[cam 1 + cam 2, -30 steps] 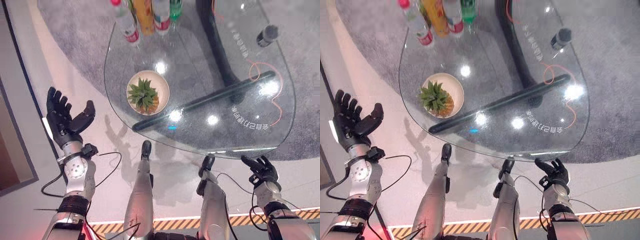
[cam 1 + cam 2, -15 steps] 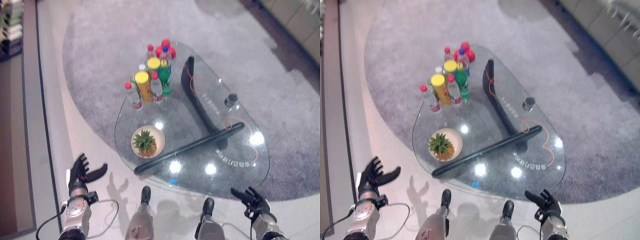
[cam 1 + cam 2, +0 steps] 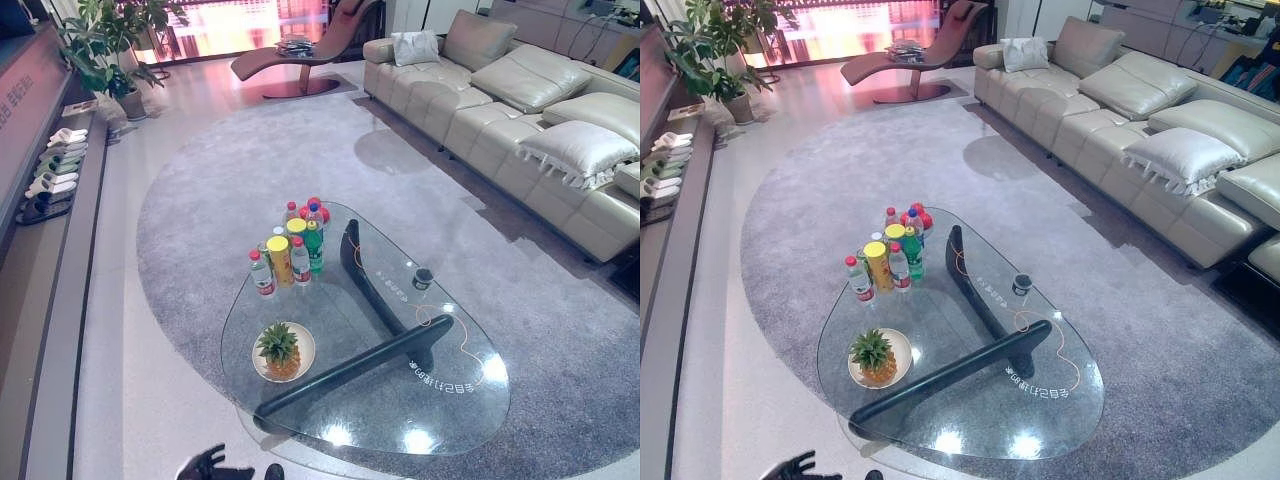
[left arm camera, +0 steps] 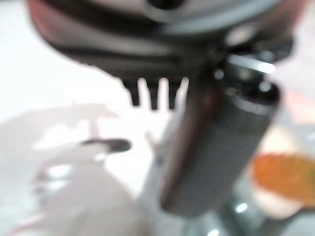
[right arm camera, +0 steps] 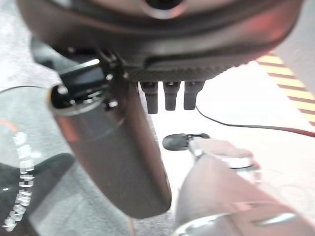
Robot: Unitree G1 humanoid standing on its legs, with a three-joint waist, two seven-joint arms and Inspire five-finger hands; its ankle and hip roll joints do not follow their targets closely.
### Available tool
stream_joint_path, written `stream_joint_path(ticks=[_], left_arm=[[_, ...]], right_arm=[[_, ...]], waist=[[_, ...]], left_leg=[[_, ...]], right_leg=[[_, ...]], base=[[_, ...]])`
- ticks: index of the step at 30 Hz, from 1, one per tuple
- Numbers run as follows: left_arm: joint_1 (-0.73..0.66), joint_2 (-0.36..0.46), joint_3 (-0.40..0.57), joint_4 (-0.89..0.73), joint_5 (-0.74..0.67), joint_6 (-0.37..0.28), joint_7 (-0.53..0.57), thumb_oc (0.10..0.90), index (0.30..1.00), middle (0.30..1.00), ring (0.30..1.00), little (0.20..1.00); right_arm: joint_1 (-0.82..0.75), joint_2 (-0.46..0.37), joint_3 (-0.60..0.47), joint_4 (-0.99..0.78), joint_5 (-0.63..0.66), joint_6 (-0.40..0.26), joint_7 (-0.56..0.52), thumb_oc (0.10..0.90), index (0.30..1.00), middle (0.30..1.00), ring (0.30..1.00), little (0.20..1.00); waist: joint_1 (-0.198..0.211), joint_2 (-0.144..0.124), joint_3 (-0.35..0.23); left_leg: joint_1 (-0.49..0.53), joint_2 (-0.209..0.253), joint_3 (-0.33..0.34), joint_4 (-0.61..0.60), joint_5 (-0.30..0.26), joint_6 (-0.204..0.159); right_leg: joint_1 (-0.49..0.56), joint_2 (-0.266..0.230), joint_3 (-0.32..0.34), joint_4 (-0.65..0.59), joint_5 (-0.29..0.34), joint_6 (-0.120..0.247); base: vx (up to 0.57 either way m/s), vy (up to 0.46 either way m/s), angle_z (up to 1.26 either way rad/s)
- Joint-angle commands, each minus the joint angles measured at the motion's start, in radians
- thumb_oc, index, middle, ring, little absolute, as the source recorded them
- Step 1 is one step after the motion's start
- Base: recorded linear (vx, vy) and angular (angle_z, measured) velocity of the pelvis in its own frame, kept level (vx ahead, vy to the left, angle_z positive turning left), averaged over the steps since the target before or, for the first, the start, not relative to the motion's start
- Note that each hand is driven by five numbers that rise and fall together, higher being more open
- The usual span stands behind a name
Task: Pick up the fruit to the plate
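The pineapple (image 3: 281, 351) stands upright on the cream plate (image 3: 302, 343) near the left edge of the glass table (image 3: 440, 420), well apart from my left hand (image 3: 205, 466), which hangs low over the pale floor (image 3: 130, 400) with fingers spread and holding nothing. My right hand (image 5: 128, 162) shows its fingers straight and released, gripping nothing, beside the table's edge. A cluster of bottles (image 3: 290, 250) stands at the table's far end; a dark cup (image 3: 422, 278) sits apart; the table rests on a grey rug (image 3: 220, 170) facing a beige sofa (image 3: 520, 120).
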Motion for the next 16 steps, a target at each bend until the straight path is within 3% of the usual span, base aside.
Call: stream_joint_path(ticks=[1,16], left_arm=[[-0.098,0.010,0.001,0.050,0.033,0.024,-0.044,0.800,0.900,0.900,0.900,0.900],[-0.088,-0.005,-0.023,0.070,0.043,0.090,-0.076,0.800,0.900,0.900,0.900,0.900]], right_arm=[[-0.065,-0.009,0.003,0.048,-0.074,0.017,0.007,0.800,0.900,0.900,0.900,0.900],[-0.072,0.015,0.048,0.056,-0.096,0.044,0.014,0.800,0.900,0.900,0.900,0.900]], waist=[[0.008,0.020,0.029],[0.010,0.024,0.009]], left_leg=[[0.051,0.044,0.016,0.006,-0.025,0.025],[0.074,0.040,0.014,0.006,-0.037,0.031]], right_leg=[[0.013,-0.045,-0.035,0.007,0.040,-0.014],[0.033,-0.049,-0.031,0.007,0.036,-0.010]], base=[[0.04,0.024,0.02],[0.01,0.003,0.00]])
